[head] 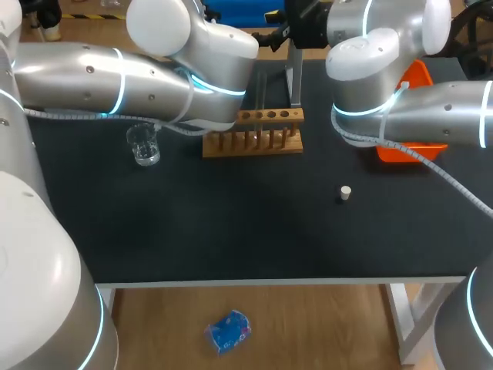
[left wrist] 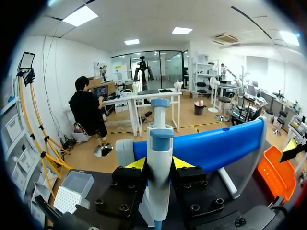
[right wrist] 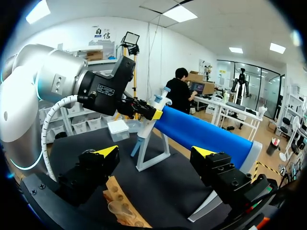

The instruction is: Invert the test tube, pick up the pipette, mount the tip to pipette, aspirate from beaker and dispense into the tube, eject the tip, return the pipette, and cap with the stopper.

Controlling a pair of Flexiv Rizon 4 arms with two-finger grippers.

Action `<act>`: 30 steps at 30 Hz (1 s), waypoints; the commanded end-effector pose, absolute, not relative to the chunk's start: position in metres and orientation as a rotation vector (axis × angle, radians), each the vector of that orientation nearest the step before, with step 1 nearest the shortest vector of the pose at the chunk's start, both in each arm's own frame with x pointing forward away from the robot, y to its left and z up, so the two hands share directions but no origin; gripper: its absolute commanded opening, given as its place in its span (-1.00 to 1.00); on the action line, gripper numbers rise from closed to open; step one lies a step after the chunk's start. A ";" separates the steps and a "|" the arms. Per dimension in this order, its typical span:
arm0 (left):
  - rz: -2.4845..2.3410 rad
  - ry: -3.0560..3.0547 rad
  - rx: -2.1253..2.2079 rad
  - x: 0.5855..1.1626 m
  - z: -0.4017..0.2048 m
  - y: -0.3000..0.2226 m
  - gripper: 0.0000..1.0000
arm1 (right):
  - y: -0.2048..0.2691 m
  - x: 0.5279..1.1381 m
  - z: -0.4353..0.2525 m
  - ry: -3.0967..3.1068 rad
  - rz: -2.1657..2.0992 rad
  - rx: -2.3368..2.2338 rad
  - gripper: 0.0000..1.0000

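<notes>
Black counter (head: 231, 239) carries a wooden rack (head: 253, 132) near its back edge. The left pincer (left wrist: 159, 164) pinches the pipette (left wrist: 159, 139) from both sides, and the right pincer (right wrist: 155, 152) hangs spread wide over the rack. The beaker (head: 143, 144) stands beside the rack, and the stopper (head: 346, 193) stands well apart, toward the front edge.

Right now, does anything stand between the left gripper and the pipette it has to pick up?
Nothing visible does. The left gripper is shut on the pipette, a finger touching each side, at the top of the white stand.
</notes>
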State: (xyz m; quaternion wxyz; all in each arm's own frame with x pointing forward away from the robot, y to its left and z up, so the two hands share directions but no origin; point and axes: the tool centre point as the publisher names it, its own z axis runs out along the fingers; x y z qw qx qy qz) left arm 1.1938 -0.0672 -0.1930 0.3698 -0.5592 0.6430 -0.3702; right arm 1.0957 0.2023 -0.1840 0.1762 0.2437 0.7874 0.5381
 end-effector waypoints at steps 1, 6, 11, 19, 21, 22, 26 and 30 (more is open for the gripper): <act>-0.936 1.657 -1.437 1.197 -0.193 -0.069 -1.00 | 0.202 1.096 -0.184 2.232 1.521 0.691 1.00; -0.929 1.662 -1.437 1.199 -0.194 -0.069 -1.00 | 0.202 1.096 -0.184 2.232 1.521 0.691 1.00; -0.918 1.669 -1.442 1.198 -0.198 -0.070 -1.00 | 0.202 1.096 -0.184 2.232 1.521 0.691 1.00; -0.892 1.679 -1.461 1.193 -0.205 -0.067 -1.00 | 0.202 1.096 -0.184 2.232 1.521 0.691 1.00; -0.890 1.680 -1.465 1.192 -0.206 -0.067 -1.00 | 0.202 1.096 -0.184 2.232 1.521 0.691 1.00; -0.890 1.681 -1.466 1.191 -0.207 -0.068 -1.00 | 0.202 1.096 -0.184 2.232 1.521 0.691 1.00; -0.887 1.689 -1.474 1.190 -0.210 -0.069 -1.00 | 0.202 1.096 -0.184 2.232 1.521 0.691 1.00; -0.884 1.696 -1.481 1.189 -0.214 -0.070 -1.00 | 0.202 1.096 -0.184 2.232 1.521 0.691 1.00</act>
